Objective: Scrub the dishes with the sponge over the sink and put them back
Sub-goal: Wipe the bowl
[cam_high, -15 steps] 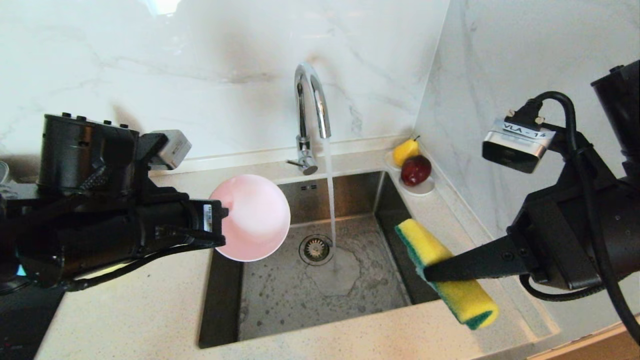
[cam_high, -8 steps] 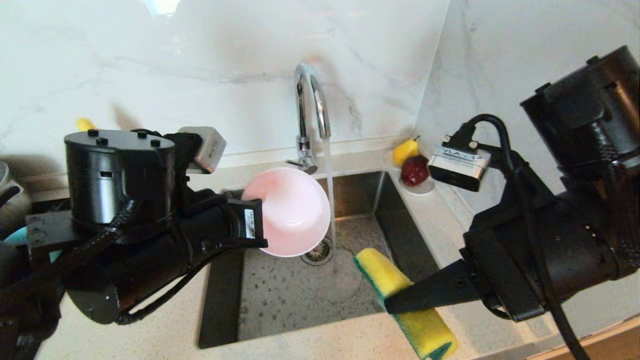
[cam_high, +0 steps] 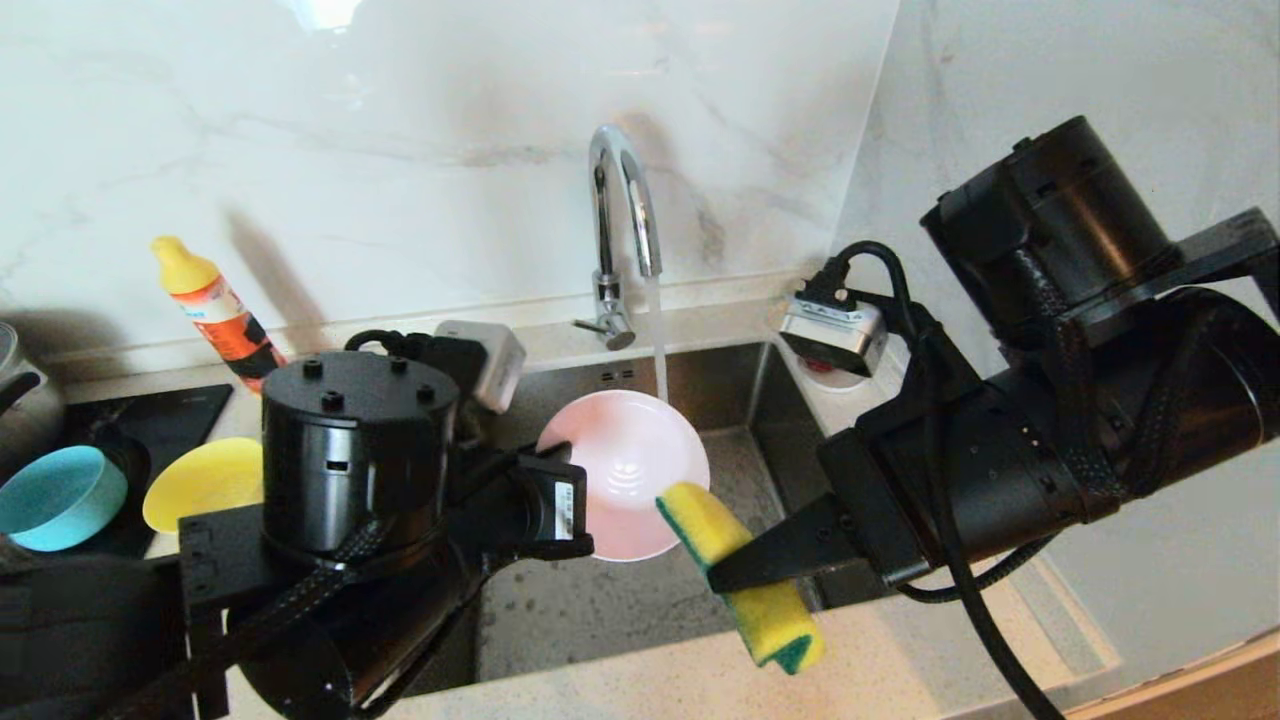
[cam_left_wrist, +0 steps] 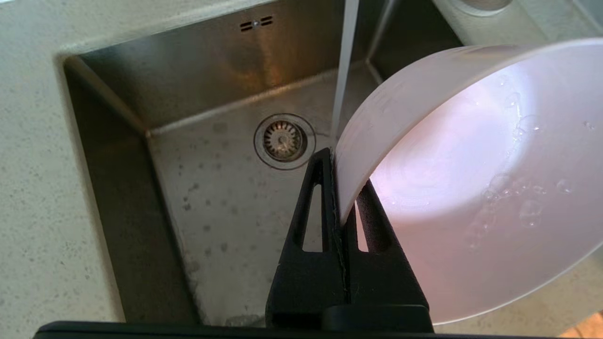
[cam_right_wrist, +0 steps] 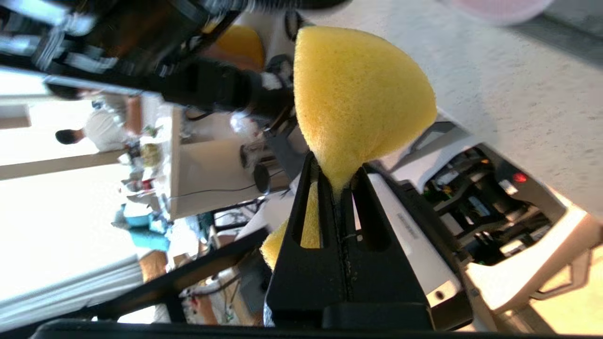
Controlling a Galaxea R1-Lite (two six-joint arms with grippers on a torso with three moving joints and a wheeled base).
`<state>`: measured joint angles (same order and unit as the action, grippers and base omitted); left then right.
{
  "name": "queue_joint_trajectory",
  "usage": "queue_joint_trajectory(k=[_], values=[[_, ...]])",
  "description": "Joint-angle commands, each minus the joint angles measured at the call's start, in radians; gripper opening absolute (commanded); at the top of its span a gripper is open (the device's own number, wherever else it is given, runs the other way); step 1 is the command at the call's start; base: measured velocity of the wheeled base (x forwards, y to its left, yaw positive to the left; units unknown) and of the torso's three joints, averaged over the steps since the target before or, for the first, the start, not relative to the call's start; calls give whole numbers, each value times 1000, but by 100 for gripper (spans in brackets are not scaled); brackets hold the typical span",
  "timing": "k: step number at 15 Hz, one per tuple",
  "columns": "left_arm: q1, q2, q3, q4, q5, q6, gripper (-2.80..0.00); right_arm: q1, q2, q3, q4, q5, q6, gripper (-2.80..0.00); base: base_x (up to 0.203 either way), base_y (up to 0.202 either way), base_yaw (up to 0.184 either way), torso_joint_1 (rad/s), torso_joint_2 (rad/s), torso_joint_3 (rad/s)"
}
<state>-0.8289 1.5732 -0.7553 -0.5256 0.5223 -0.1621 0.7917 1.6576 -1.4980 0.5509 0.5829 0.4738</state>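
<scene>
The right arm (cam_high: 1000,450) hides the saucer beyond the sink (cam_high: 720,385). The left arm (cam_high: 350,480) covers part of the yellow bowl (cam_high: 195,480). The pot (cam_high: 15,385) is cut off at the head view's edge.

pink bowl (cam_high: 630,470) and sponge (cam_high: 745,580) now nearing each other

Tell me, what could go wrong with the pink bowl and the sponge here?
The left hand pinches the pink bowl only by its thin rim, and the bowl looks wet, so scrubbing might twist it loose into the sink. The right hand squeezes the sponge at its middle, so it could bend instead of scrubbing well. Running water may splash off the tilted bowl.
</scene>
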Motion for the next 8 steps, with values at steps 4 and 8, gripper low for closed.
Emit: queue_joint_trajectory(k=[4,8], values=[[-32,90,3,-119,76,39,-280,-3,109,-60,3,-48,34,-280,0,0,0,0,0,0],[-35,72,27,-188,84,63,-280,-18,166,-128,4,-64,63,-280,0,0,0,0,0,0]])
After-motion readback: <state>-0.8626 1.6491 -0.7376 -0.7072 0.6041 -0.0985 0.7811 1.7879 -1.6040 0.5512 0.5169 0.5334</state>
